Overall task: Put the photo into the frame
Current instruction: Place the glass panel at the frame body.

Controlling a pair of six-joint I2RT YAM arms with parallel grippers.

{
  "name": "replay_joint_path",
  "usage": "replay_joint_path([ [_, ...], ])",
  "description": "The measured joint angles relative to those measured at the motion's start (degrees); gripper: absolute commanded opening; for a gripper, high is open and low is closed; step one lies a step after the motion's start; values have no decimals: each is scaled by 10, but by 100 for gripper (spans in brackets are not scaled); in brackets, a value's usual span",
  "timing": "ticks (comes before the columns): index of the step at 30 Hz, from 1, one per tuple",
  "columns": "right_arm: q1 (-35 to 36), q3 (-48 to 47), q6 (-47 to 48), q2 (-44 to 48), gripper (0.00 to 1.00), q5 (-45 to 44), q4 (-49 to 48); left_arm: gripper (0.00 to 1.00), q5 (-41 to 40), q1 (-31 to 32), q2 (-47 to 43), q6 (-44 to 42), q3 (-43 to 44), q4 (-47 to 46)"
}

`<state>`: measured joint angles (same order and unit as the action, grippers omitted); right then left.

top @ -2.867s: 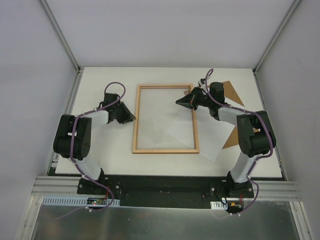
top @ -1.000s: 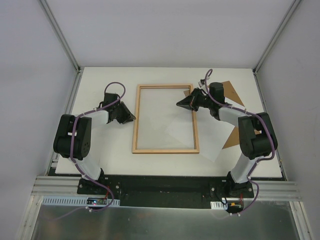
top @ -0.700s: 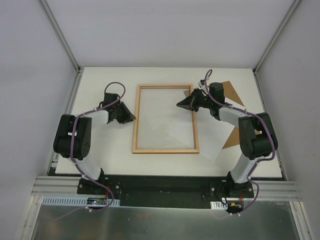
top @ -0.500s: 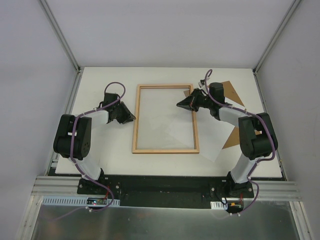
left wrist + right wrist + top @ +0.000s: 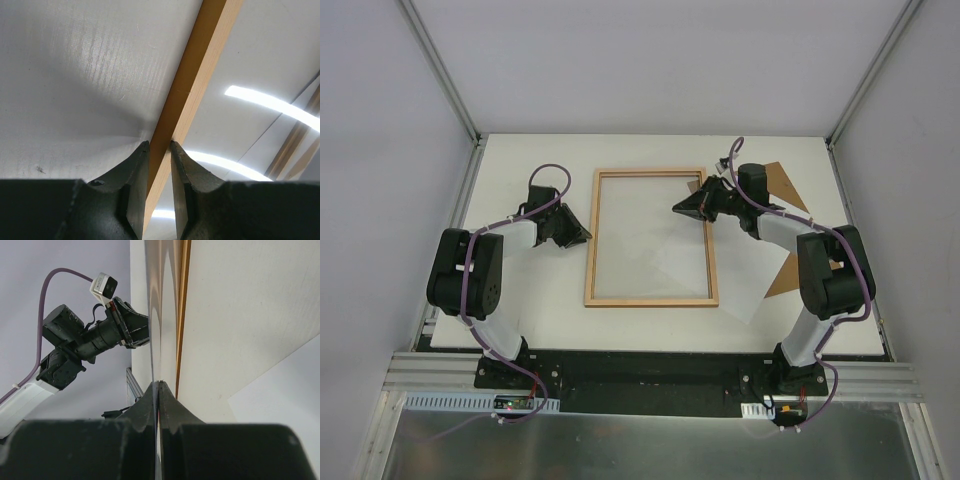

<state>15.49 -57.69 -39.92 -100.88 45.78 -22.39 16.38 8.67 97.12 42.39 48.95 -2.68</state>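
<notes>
The frame (image 5: 651,300) lies flat mid-table, its clear pane partly inside. My left gripper (image 5: 584,236) is shut on the frame's left rail; in the left wrist view the jaws (image 5: 160,145) clamp the orange and pale wood rail (image 5: 200,75). The photo (image 5: 745,285), white side up, lies tilted at the frame's lower right, partly under the right rail. My right gripper (image 5: 676,207) hovers over the frame's upper right. In the right wrist view it (image 5: 159,382) is shut on a thin sheet seen edge-on, which looks like the clear pane. The photo (image 5: 280,410) lies below.
A brown backing board (image 5: 783,183) lies at the right, mostly under my right arm and the photo, with another corner showing lower down (image 5: 782,278). White walls with metal posts close in the table's back and sides. My left arm (image 5: 80,340) shows in the right wrist view.
My right arm has shifted very slightly. The frame, the photo and my left gripper stay where they were.
</notes>
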Motion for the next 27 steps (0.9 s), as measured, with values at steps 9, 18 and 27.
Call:
replay_joint_path([
  [9, 0, -9, 2, -6, 1, 7, 4, 22, 0, 0, 0, 0, 0, 1],
  [18, 0, -22, 2, -21, 1, 18, 4, 22, 0, 0, 0, 0, 1, 1],
  [27, 0, -29, 2, -28, 1, 26, 5, 22, 0, 0, 0, 0, 1, 1],
])
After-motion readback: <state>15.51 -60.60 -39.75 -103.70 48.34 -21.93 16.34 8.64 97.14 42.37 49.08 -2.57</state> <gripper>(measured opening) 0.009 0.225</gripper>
